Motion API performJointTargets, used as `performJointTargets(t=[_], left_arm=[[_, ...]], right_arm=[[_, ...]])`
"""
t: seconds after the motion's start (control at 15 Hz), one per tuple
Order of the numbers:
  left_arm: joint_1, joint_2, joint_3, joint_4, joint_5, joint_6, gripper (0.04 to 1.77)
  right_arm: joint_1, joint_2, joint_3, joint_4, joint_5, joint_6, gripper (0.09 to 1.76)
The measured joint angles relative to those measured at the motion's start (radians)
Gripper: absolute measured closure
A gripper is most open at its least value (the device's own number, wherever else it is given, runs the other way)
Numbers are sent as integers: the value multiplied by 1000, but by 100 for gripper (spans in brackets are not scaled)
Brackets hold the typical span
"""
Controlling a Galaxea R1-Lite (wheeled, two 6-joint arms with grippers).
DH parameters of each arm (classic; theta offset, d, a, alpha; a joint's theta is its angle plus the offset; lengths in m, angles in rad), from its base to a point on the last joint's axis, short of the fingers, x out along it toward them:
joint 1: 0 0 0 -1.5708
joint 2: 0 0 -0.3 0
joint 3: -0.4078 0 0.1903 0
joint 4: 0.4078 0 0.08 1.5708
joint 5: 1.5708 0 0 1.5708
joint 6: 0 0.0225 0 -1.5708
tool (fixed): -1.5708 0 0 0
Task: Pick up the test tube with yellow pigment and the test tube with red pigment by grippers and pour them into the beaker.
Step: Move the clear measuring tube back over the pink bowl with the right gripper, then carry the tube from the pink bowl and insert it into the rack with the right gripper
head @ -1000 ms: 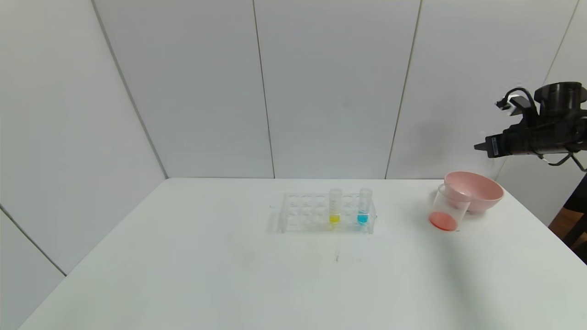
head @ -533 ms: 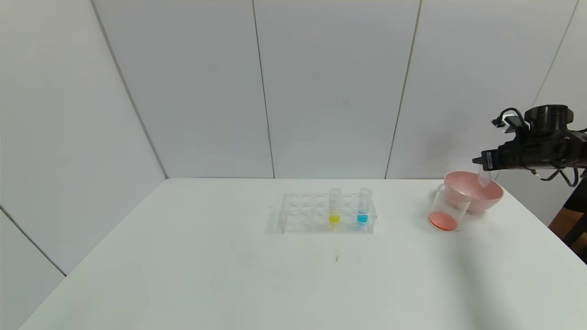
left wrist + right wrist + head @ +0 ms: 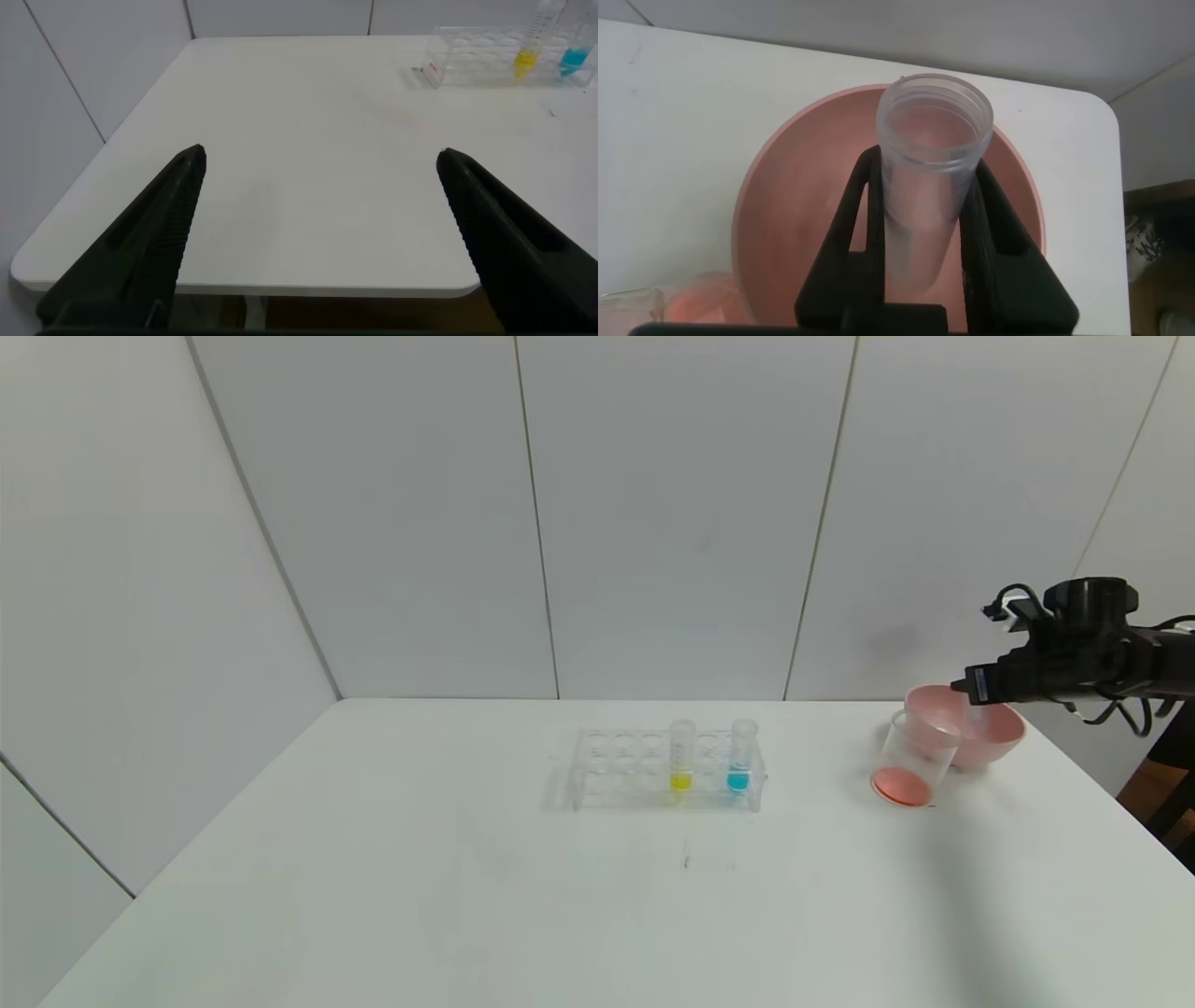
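I see the test tube with yellow pigment [image 3: 682, 756] standing upright in the clear rack [image 3: 607, 771] at mid-table, next to a blue-tipped tube [image 3: 740, 756]. The beaker [image 3: 913, 759] sits to the right, standing beside the pink bowl [image 3: 990, 739], with orange-red liquid pooled in its base. My right gripper [image 3: 962, 688] hovers over the bowl's rim, and on its wrist camera its fingers [image 3: 864, 201] pinch a clear tube [image 3: 930, 173] whose open mouth sits above the bowl's hollow (it looks drained; I see no colour in it). The left gripper [image 3: 318, 163] hangs off the table's near-left corner, fingers spread wide, well apart from the rack.
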Motion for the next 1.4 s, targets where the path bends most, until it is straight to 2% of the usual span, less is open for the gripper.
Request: performJointTargets(t=[0.07, 0.33, 0.67, 1.2, 1.4], left_arm=[[0, 0, 0, 0, 0, 0, 5], [0, 0, 0, 0, 0, 0, 5], [0, 0, 0, 0, 0, 0, 5], [0, 0, 0, 0, 0, 0, 5], [0, 0, 0, 0, 0, 0, 5]], right_arm=[[2, 4, 1, -1, 0, 0, 133], [6, 13, 8, -1, -6, -1, 86], [13, 11, 8, -1, -12, -2, 52], [39, -93, 8, 23, -12, 8, 28], [61, -169, 46, 23, -13, 71, 23]])
